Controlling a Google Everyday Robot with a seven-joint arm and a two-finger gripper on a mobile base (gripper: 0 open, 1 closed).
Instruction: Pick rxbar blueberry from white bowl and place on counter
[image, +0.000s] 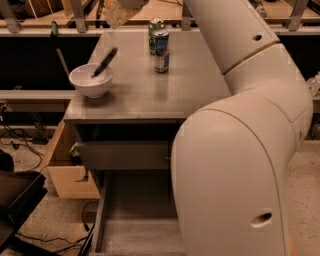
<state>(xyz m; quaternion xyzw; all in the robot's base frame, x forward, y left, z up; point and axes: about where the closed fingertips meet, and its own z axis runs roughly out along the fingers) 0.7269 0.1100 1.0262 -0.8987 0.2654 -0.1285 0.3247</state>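
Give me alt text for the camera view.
A dark rxbar blueberry slants out of the white bowl near the left edge of the counter; the gripper is above it at the frame's top. Two cans stand further back.

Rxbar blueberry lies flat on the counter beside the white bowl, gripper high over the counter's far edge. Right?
No. In the camera view the rxbar blueberry slants out of the white bowl, not flat on the counter; the gripper does hang over the far edge.

Probably a lab: loose floor cables (15, 136), wooden box (70, 177), hand (119, 11) above the counter (190, 85).
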